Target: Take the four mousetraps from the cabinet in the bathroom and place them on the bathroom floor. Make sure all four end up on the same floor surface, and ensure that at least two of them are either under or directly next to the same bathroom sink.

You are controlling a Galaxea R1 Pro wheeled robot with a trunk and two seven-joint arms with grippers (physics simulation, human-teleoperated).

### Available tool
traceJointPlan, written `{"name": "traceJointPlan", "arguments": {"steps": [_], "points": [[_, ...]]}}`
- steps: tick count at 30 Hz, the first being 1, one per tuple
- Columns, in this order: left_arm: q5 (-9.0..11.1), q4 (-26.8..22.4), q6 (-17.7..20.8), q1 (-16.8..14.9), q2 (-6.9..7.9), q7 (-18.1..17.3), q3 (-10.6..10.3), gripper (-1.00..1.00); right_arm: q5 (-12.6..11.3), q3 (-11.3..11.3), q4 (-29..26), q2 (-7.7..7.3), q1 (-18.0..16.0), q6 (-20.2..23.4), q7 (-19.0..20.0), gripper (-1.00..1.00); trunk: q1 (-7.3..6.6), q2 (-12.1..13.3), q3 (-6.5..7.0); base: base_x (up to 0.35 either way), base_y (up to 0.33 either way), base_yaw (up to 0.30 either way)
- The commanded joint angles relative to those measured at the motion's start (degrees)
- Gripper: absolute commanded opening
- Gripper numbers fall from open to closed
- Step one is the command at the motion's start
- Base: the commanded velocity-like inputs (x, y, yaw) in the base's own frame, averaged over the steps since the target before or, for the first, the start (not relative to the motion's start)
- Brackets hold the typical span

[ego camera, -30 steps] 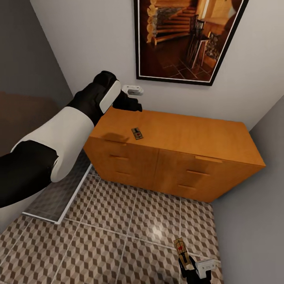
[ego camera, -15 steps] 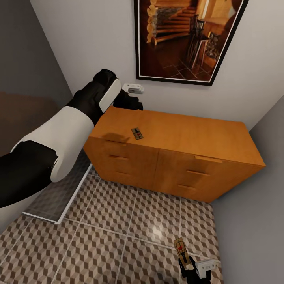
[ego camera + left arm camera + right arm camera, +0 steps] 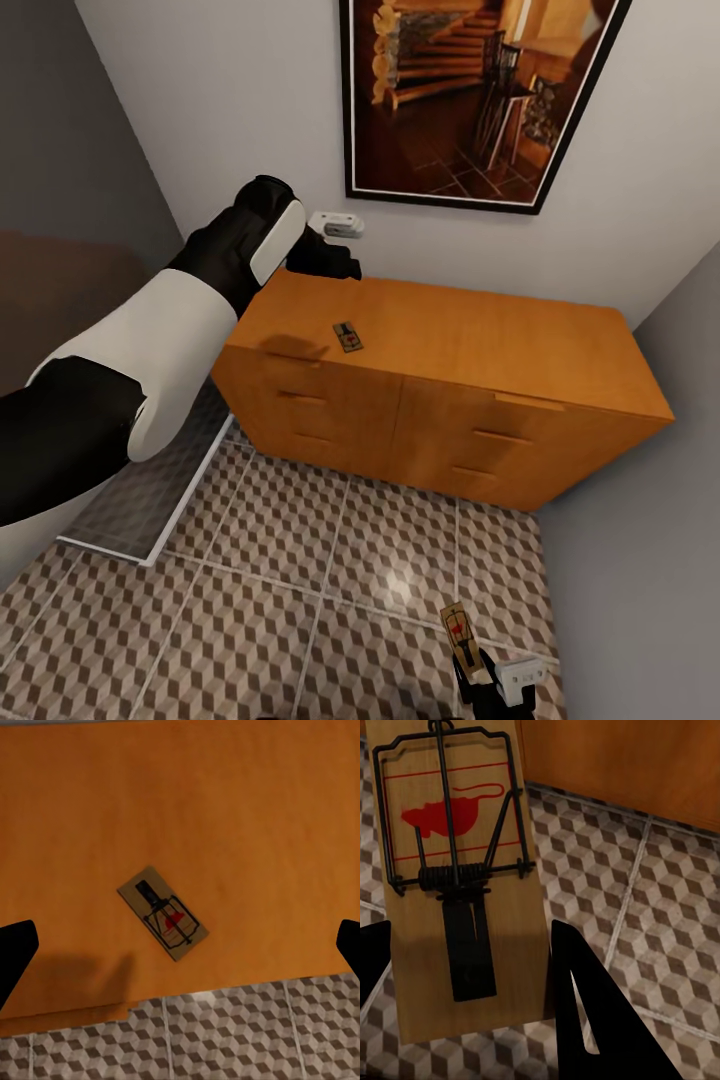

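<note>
One mousetrap (image 3: 348,338) lies flat on the orange-brown cabinet (image 3: 470,350), near the top's left front edge. My left gripper (image 3: 335,262) hovers above the cabinet's back left corner. In the left wrist view it is open, its black fingertips (image 3: 15,954) wide apart on either side of that mousetrap (image 3: 167,913), well above it. At the right, my right gripper (image 3: 478,672) is shut on a second mousetrap (image 3: 456,625), high above the bathroom floor (image 3: 330,560). The right wrist view shows this mousetrap (image 3: 454,870) between the fingers (image 3: 585,1012), red mouse mark up.
A large framed picture (image 3: 470,100) hangs on the white wall behind the cabinet. A white-edged flat panel (image 3: 150,500) lies on the tiles left of the cabinet. A grey wall (image 3: 640,560) closes in the right side.
</note>
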Motion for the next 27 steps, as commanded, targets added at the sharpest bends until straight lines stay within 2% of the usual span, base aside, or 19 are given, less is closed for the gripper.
{"name": "traceJointPlan", "arguments": {"steps": [1, 11, 20, 27], "points": [[0.3, 0.0, 0.1, -0.1, 0.03, 0.2, -0.2, 1.00, -0.7, 0.1, 0.0, -0.02, 0.0, -0.1, 0.8, -1.00, 0.03, -0.1, -0.15, 0.000, 0.000, 0.000], [0.3, 0.1, 0.2, -0.1, 0.02, 0.2, -0.2, 1.00, -0.7, 0.1, 0.0, -0.02, 0.0, -0.1, 0.8, -1.00, 0.03, -0.1, -0.82, 0.081, -0.048, 0.000], [1.3, 0.1, 0.1, -0.1, -0.01, 0.2, -0.2, 1.00, -0.7, 0.1, 0.0, -0.02, 0.0, -0.2, 0.8, -1.00, 0.03, -0.1, -0.99, 0.015, -0.010, 0.000], [1.4, 0.1, 0.1, 0.0, 0.00, 0.2, -0.2, 1.00, -0.7, 0.1, 0.0, -0.02, 0.0, -0.2, 0.8, -1.00, 0.03, -0.1, -0.99, 0.151, -0.155, 0.000]]}}
